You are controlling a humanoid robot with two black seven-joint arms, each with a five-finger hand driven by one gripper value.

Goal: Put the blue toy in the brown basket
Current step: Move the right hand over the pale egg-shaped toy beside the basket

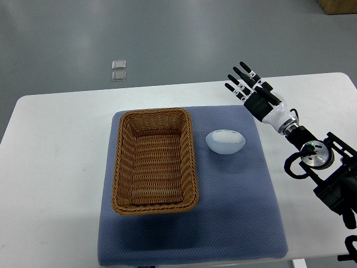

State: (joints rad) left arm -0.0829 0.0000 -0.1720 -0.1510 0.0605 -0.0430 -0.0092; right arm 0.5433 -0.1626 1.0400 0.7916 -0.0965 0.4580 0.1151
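1 hand (245, 84) shows, the right one, its arm coming in from the lower right edge of the top view and angling up toward the far side of the worktop (50, 167). Its fingers (241, 74) are stretched out straight and slightly fanned, released, grasping nothing, and they point away toward the far left. The hand sits over the far right corner of the blue mat (234, 212), near the mat's edge.

Nearer the camera and to the left of the hand, apart from it, lies the blue toy (225, 141), a pale egg-shaped thing resting on the mat. Just beside the toy on its left stands the brown basket (154, 161), a rectangular wicker one with nothing visible inside it. Nothing lies between hand and toy.

Beyond the worktop, on the grey floor (167, 39), sit 2 small clear squares (119, 70), 1 behind the other.
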